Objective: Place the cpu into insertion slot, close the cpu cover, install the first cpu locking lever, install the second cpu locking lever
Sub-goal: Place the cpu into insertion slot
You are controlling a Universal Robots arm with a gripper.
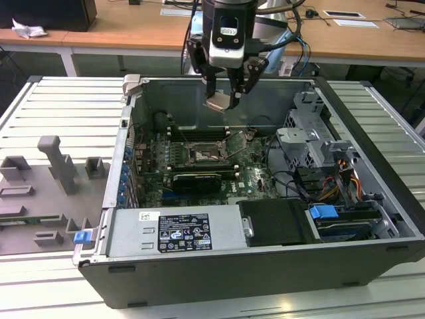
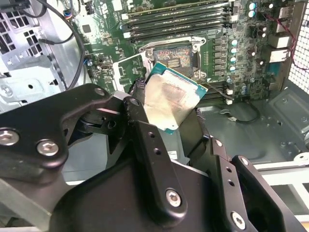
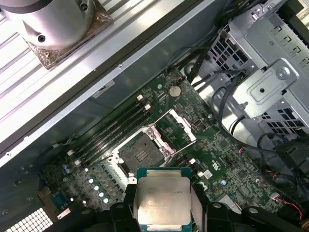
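Above the open computer case, the gripper has its fingers closed on two opposite edges of the chip. The chip hangs slightly tilted, well above the bare socket, whose cover stands flipped open beside it

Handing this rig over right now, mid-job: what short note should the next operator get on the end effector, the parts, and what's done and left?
The end effector is shut on the cpu, holding it in the air above the motherboard.
The insertion slot is empty and uncovered.
The cpu cover is swung open beside the slot.
Done: cpu picked up.
Left: cpu not seated, cover not closed.
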